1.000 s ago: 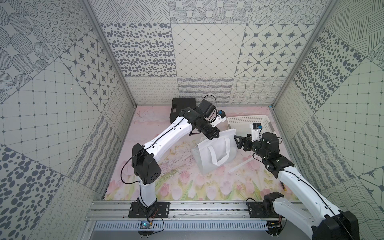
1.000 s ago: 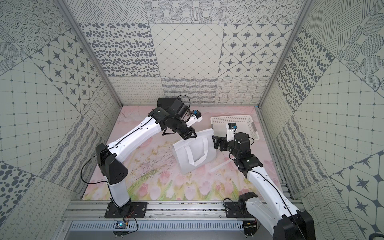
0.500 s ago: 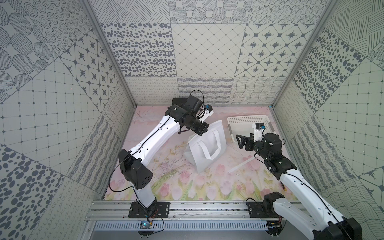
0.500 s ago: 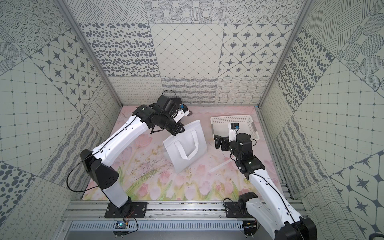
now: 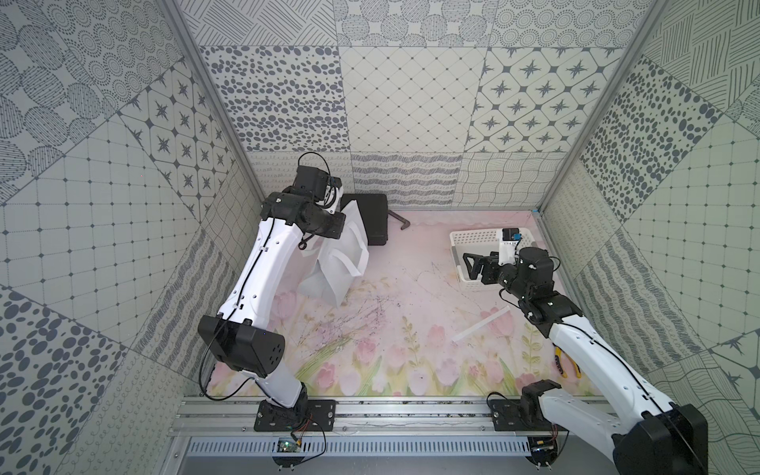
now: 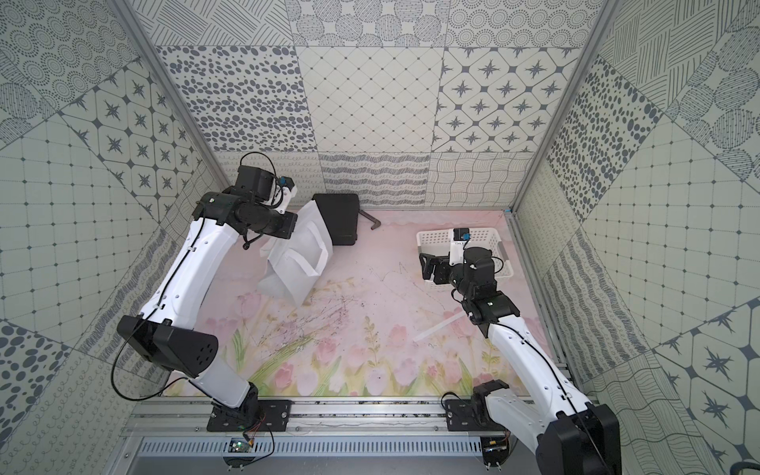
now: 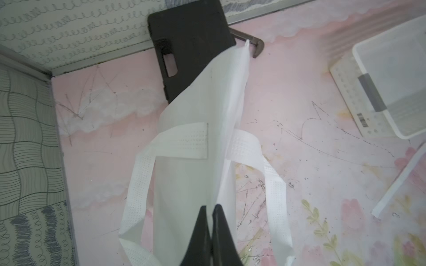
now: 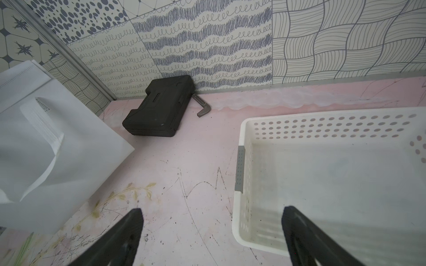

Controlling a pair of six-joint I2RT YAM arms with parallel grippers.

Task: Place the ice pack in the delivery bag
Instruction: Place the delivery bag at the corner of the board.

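Two grippers, two very different jobs right now. My left gripper [image 7: 208, 207] is pinched tight on the top edge of the delivery bag [image 7: 196, 110]. The bag hangs down from it, flat and closed, with both loop handles [image 7: 138, 184] flopping at its sides. In both top views the bag [image 5: 335, 263] [image 6: 296, 259] is up in the far left corner, next to the black hard case [image 5: 372, 218]. I cannot tell if its bottom touches the surface [image 5: 411, 288]. My right gripper [image 8: 212, 209] is spread wide and holds nothing. It hangs at the edge of the white holey basket [image 8: 322, 129], which looks empty. I cannot find the ice pack in any view, so I think it is in the bag already.

I think the step now is to set the bag aside at the far left. To do it well, I should bring it to the far left, beside the case and near the wall [image 5: 411, 177], and set its bottom down flat so it stands. The pinch should stay firm, because thin cloth can slip. Then I should let the bag go and draw the arm back.
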